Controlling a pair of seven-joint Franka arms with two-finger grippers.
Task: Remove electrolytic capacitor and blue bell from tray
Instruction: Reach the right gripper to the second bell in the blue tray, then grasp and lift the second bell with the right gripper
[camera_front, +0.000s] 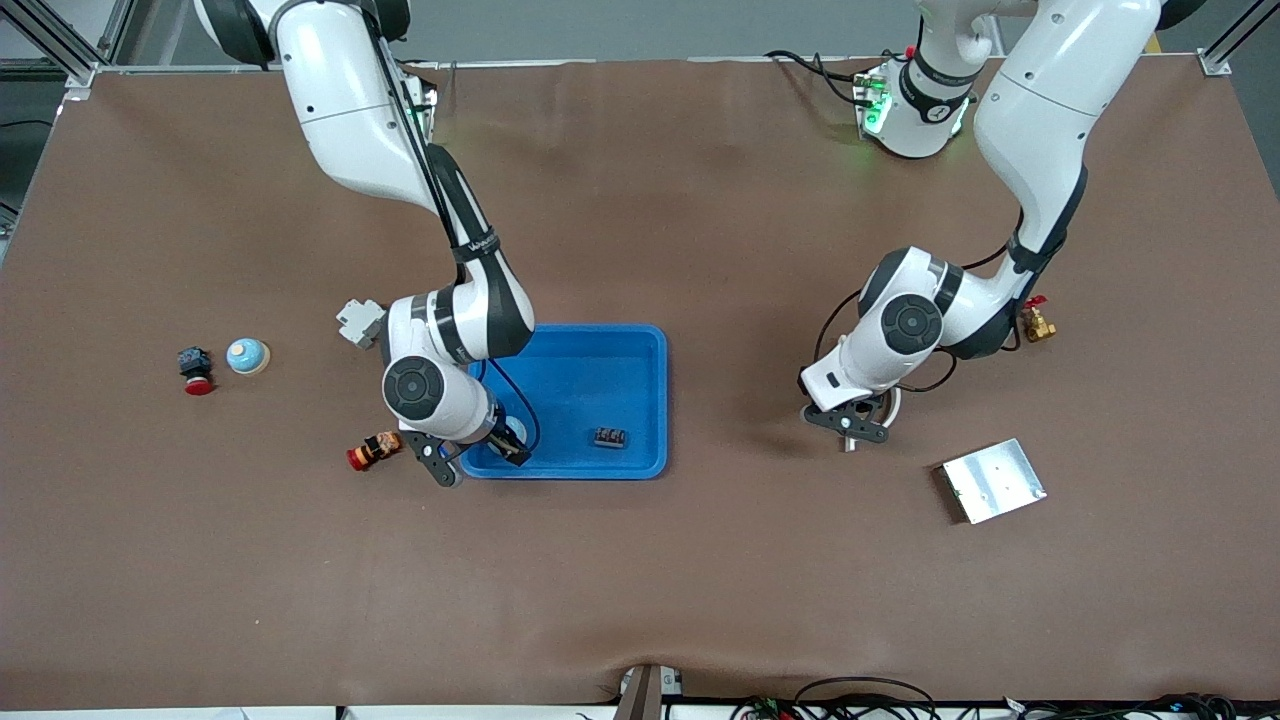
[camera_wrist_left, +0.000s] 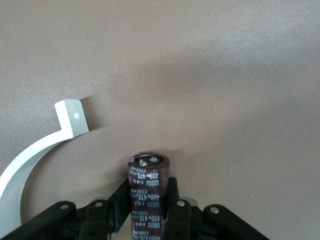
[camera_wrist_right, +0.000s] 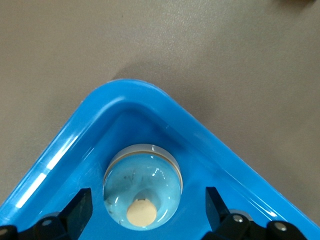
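Note:
A light-blue bell (camera_wrist_right: 142, 192) with a cream button sits in a corner of the blue tray (camera_wrist_right: 150, 102). My right gripper (camera_wrist_right: 147, 196) is open just above it, one finger on each side, not touching. In the front view this gripper (camera_front: 480, 455) is over the tray (camera_front: 600, 375) corner nearest the right arm's end and hides most of that bell. A second light-blue bell (camera_front: 246, 355) stands on the table toward the right arm's end. My left gripper (camera_front: 850, 428) is shut on a brown capacitor (camera_wrist_left: 148, 192), held on its side just above the table (camera_wrist_left: 210, 75).
A black terminal block (camera_front: 610, 437) lies in the tray. Outside the tray are a red-and-orange button (camera_front: 372, 450), a grey connector (camera_front: 360, 322) and a black-and-red button (camera_front: 196, 370). A white ring (camera_wrist_left: 30, 160), a metal plate (camera_front: 993, 480) and a brass valve (camera_front: 1037, 323) lie near my left gripper.

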